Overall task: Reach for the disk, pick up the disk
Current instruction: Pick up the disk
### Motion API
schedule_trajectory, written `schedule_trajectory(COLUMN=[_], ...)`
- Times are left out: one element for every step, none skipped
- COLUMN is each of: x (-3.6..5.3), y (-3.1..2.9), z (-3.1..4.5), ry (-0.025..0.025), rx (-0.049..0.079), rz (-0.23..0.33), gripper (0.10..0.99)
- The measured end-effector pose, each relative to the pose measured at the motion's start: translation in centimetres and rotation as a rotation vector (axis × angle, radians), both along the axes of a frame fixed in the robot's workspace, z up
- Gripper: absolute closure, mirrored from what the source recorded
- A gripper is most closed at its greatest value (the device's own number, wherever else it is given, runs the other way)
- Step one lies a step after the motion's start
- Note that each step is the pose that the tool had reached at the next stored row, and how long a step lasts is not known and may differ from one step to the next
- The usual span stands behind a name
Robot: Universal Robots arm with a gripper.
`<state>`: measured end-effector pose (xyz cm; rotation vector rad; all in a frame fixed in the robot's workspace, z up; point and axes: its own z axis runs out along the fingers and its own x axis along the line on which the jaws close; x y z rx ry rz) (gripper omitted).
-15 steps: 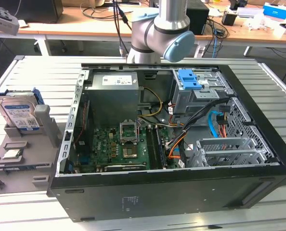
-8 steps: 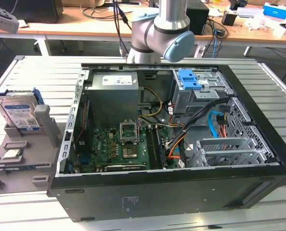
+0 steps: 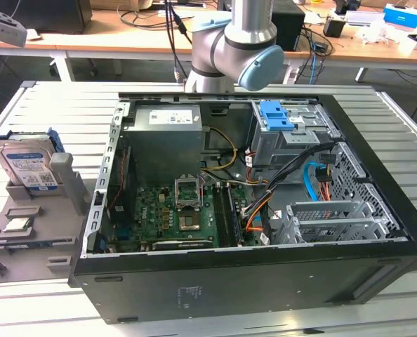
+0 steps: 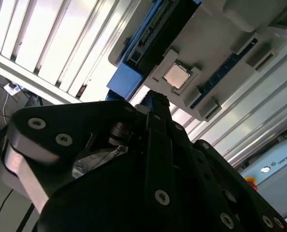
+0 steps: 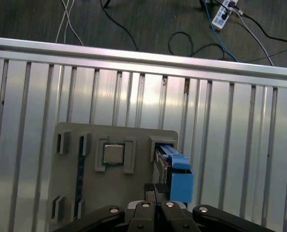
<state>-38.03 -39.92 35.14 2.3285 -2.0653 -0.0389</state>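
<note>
The exterior view shows the disk (image 3: 27,165) whole, standing on edge and leaning back in a grey holder (image 3: 61,210) on the slatted metal table (image 3: 68,105), at the exterior view's left, well apart from the open computer case (image 3: 194,295); its white-and-blue label faces the camera and a grey post of the holder covers its lower corner; a small square chip (image 3: 17,225) lies in a recess of the holder just in front of it; the arm (image 3: 229,49) rises behind the case, where a blue latch (image 3: 275,116) sits on the drive cage. The first wrist view looks down on the holder (image 5: 114,133) instead; there the disk (image 5: 163,162) shows only its thin edge and blue bracket, beside the chip (image 5: 113,153), and the gripper (image 5: 155,187) hangs above, clenched on nothing, its tip near the bracket end; cables (image 5: 192,43) trail on the floor beyond the table. In the second wrist view the gripper (image 4: 155,96) and its black body hide much of the scene; the disk (image 4: 148,38) and chip (image 4: 175,76) lie past its tip.
</note>
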Motion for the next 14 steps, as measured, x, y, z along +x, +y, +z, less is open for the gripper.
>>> schedule_trajectory(x=[0.00,0.00,0.00,0.00,0.00,0.00,0.00,0.00,0.00,0.00,0.00,0.00,0.00,0.00], y=[0.00,0.00,0.00,0.00,0.00,0.00,0.00,0.00,0.00,0.00,0.01,0.01,0.01,0.00], z=[0.00,0.00,0.00,0.00,0.00,0.00,0.00,0.00,0.00,0.00,0.00,0.00,-0.01,0.00], ry=[0.0000,0.0000,0.0001,0.0000,0.0000,0.0000,0.0000,0.0000,-0.0001,0.0000,0.0000,0.0000,0.0000,0.0001], rx=[0.000,0.000,0.000,0.000,0.000,0.000,0.000,0.000,-0.001,-0.001,-0.001,-0.002,-0.002,-0.002], rz=[0.009,0.020,0.023,0.023,0.023,0.024,0.023,0.018,0.011,-0.008,-0.033,-0.047,-0.062,-0.081], gripper=[0.980,0.980,0.980,0.980,0.980,0.980,0.980,0.980,0.980,0.980,0.980,0.980,0.980,0.980])
